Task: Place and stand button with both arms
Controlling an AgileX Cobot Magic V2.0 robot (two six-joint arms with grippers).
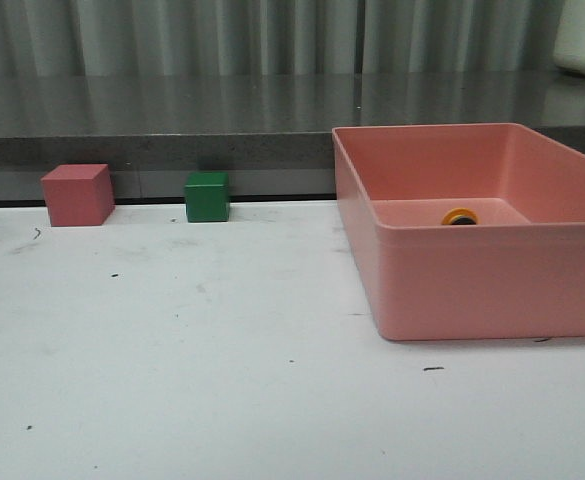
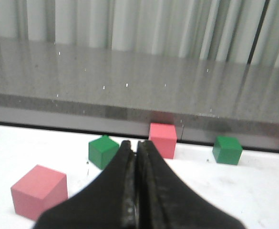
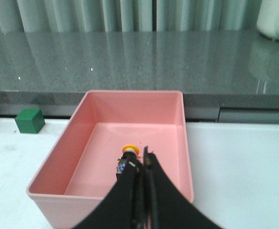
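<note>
The button lies on its side on the floor of the pink bin, with only its yellow cap showing over the front wall. In the right wrist view the button lies with its yellow cap away from me and its dark base nearer. My right gripper is shut and empty, hovering high above the table, facing the bin. My left gripper is shut and empty above the table, in front of the cubes. Neither arm shows in the front view.
A pink cube and a green cube stand at the table's back edge, left of the bin. The left wrist view shows two pink cubes and two green cubes. A grey ledge runs behind.
</note>
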